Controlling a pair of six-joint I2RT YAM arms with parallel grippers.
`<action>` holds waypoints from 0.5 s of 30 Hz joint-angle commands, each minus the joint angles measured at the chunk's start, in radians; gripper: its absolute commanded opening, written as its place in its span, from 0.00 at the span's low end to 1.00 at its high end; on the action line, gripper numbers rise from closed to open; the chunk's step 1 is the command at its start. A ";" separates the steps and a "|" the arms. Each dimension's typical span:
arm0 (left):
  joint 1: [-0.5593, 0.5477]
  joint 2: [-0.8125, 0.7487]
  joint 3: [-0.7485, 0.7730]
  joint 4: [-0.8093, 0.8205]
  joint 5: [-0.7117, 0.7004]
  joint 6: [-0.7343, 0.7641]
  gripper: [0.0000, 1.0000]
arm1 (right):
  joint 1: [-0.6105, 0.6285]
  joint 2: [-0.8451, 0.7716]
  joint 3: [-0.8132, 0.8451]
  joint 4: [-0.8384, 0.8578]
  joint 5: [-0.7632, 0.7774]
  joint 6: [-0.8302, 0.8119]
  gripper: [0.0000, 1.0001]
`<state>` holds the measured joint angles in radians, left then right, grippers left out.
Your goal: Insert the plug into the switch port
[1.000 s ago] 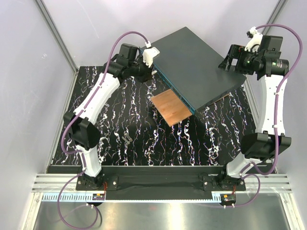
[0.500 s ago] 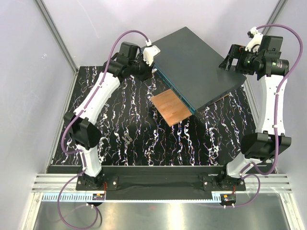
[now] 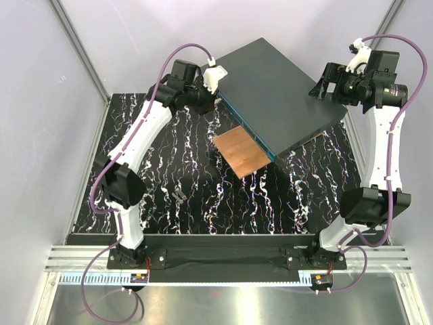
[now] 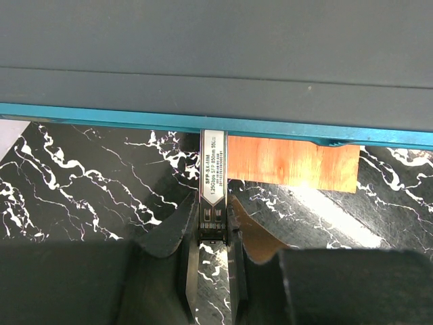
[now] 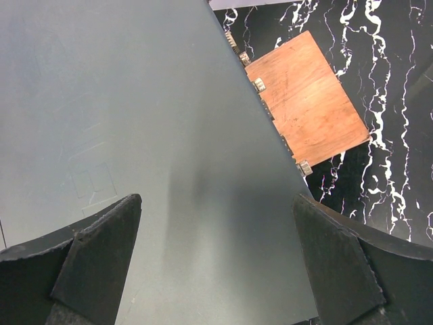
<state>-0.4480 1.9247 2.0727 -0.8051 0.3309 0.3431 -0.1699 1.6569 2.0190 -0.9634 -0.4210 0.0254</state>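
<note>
Left hand [image 4: 211, 227] clenched on rear of plug [image 4: 212, 166], a labelled metal bar pointing straight at switch [image 4: 216, 40]. Plug tip meets teal face [image 4: 101, 115] beneath dark lid edge; port itself and depth of entry hidden. Switch at far side of table [image 4: 74, 183]. Wooden board [image 4: 284, 162] on table just beside teal face, right of plug. Right hand [image 5: 218, 250] released, fingers [image 5: 101, 250] spread wide over grey switch top; whether touching it, cannot tell.
</note>
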 commanded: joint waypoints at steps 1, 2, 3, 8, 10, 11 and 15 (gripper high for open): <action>-0.008 -0.015 0.061 0.049 -0.007 0.002 0.00 | 0.000 -0.003 -0.014 -0.006 -0.022 0.013 1.00; -0.006 -0.019 0.063 0.047 -0.007 0.000 0.00 | 0.000 -0.003 -0.013 -0.006 -0.024 0.013 1.00; -0.008 -0.023 0.060 0.046 -0.004 -0.001 0.00 | 0.000 -0.002 -0.011 -0.005 -0.024 0.013 1.00; -0.009 -0.043 0.059 0.044 0.003 -0.004 0.00 | 0.000 0.000 -0.012 -0.005 -0.028 0.015 1.00; -0.012 -0.046 0.061 0.044 0.005 -0.004 0.00 | 0.000 0.001 -0.011 -0.005 -0.030 0.016 1.00; -0.014 -0.047 0.060 0.044 0.005 -0.003 0.00 | 0.000 0.000 -0.012 -0.006 -0.032 0.016 1.00; -0.014 -0.053 0.058 0.041 0.005 -0.001 0.00 | 0.000 0.000 -0.013 -0.005 -0.033 0.016 1.00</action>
<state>-0.4503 1.9247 2.0754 -0.8108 0.3302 0.3428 -0.1703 1.6569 2.0182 -0.9607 -0.4313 0.0254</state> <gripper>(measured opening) 0.208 0.994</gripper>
